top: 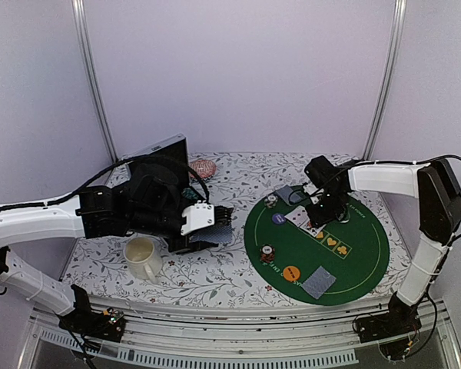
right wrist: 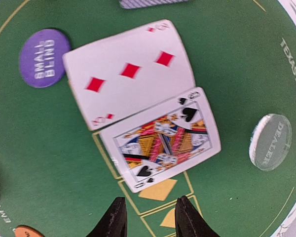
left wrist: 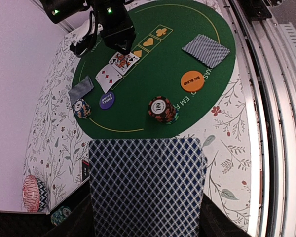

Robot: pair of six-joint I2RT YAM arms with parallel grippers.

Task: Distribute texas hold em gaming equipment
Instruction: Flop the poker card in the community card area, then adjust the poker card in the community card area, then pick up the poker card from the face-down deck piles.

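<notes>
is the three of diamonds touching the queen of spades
Touching. Right wrist view shows the queen of spades lapping the edge of the three of diamonds, no green mat between.

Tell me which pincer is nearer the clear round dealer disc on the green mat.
Right. The right pincer hangs above the green mat close beside the clear round dealer disc; the left pincer is off the mat, gripping a blue-backed card deck.

**White links, black joints**

The left arm [top: 31, 219] and right arm [top: 384, 178] have white tubular links, black joints and black wrists. Black cables [top: 110, 170] loop along both. A white block [top: 197, 217] sits by the left wrist. The right fingers [right wrist: 114, 219] are black and tapered.
</notes>
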